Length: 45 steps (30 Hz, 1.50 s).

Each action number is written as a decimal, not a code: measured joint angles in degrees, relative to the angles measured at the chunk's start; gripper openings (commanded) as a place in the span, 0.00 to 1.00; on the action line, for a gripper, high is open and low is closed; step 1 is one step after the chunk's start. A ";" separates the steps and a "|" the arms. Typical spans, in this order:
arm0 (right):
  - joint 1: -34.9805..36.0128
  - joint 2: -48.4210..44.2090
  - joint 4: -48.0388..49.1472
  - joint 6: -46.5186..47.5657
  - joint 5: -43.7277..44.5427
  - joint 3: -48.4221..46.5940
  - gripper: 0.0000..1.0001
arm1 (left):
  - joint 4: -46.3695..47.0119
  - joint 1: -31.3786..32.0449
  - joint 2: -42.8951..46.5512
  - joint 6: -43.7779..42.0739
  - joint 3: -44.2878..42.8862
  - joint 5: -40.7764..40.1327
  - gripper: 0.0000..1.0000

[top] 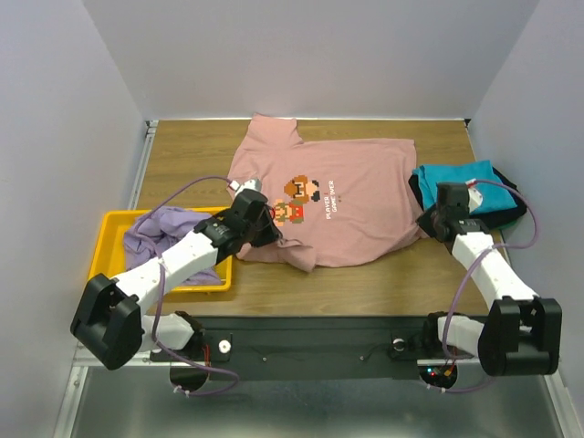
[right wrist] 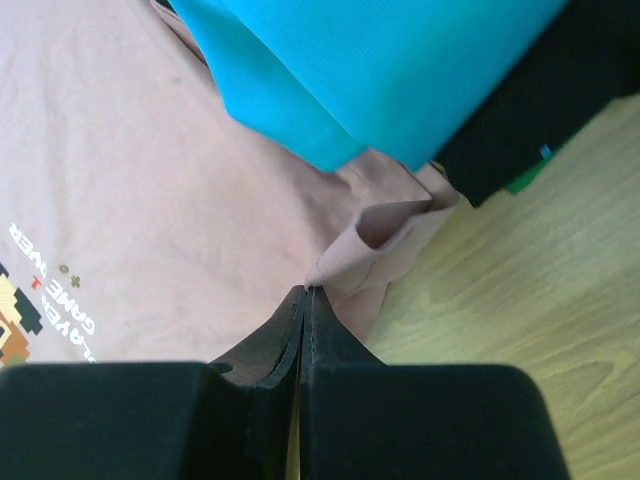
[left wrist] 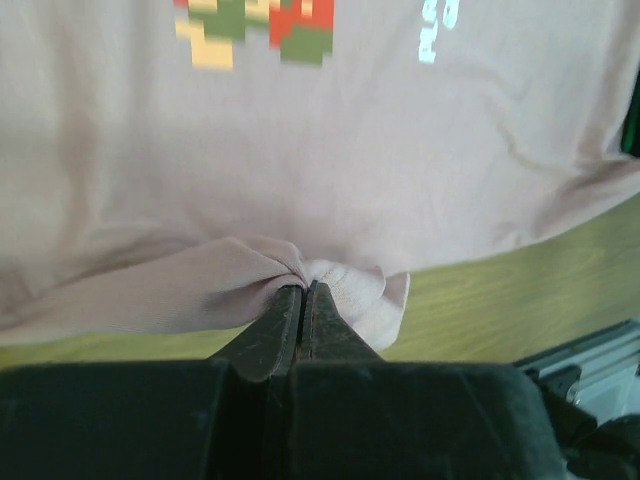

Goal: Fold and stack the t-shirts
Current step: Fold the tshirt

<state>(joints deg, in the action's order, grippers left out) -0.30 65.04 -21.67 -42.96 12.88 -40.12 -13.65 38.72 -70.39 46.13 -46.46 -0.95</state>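
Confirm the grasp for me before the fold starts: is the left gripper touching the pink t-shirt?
Touching. The left wrist view shows the left gripper shut on a bunched fold of the pink t-shirt at its near edge.

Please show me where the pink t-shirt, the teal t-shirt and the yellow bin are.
pink t-shirt (top: pixel 370 187), top external view, plain cloth of the body.
teal t-shirt (top: pixel 449 172), top external view, folded upper face.
yellow bin (top: pixel 110 241), top external view, bare left wall.

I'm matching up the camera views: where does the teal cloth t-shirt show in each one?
Top external: teal cloth t-shirt at far right, atop black cloth t-shirt.
Left wrist: not in it.
Right wrist: across the top.
Shared landmark: white lettering on the dusty pink cloth t-shirt.
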 measured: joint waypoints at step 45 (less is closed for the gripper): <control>0.00 33.81 10.12 12.90 3.50 -26.99 0.03 | 16.20 -26.60 -45.42 -26.51 -40.76 17.88 0.01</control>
<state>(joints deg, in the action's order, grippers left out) -0.30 98.85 -11.55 -30.06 16.38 -67.11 2.55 12.12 -115.81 19.62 -87.22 16.93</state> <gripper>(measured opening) 0.020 0.036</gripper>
